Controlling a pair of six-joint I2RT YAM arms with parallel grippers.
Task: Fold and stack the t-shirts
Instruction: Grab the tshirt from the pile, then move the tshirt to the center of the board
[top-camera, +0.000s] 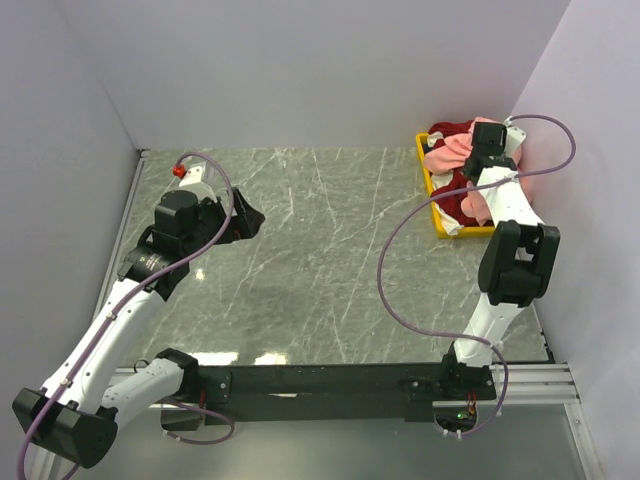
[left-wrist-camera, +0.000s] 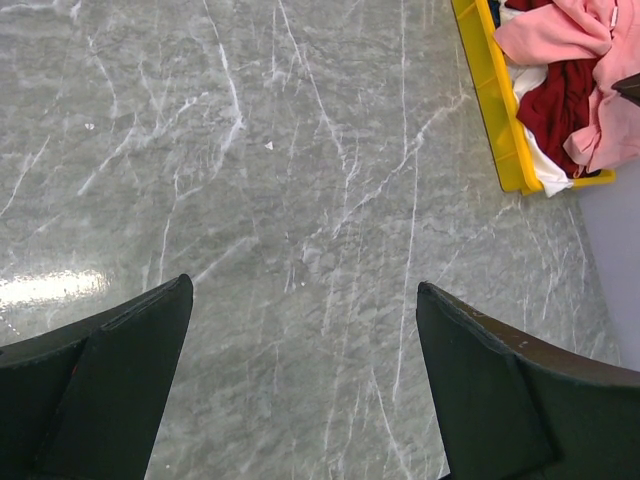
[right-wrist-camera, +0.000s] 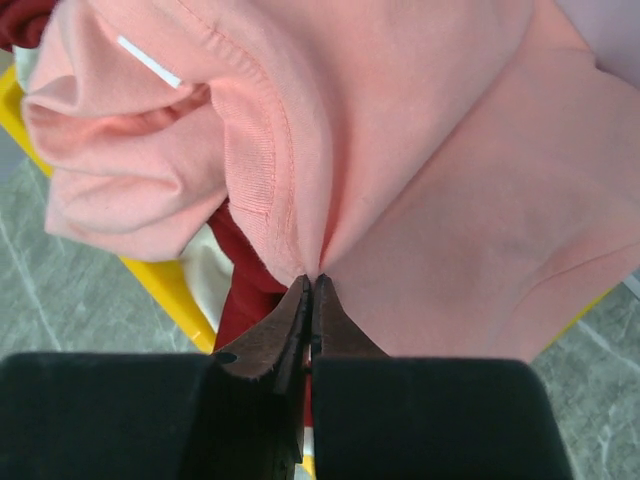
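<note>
T-shirt (right-wrist-camera: 420, 150), soft crumpled salmon-pink, pinched by right gripper (right-wrist-camera: 312, 282); left gripper (left-wrist-camera: 305, 285) spread wide above marble table (left-wrist-camera: 300, 150).

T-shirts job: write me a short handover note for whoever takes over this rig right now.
Right gripper: shut, pinching a fold of the salmon-pink shirt over the yellow tray.
Left gripper: open, empty, above the bare table.
Shirts: the pink one and the dark red shirt lie heaped in the tray, far right corner.
Done: nothing folded or stacked.
Left: lift the pink shirt out, spread it, fold it, then the rest.
</note>
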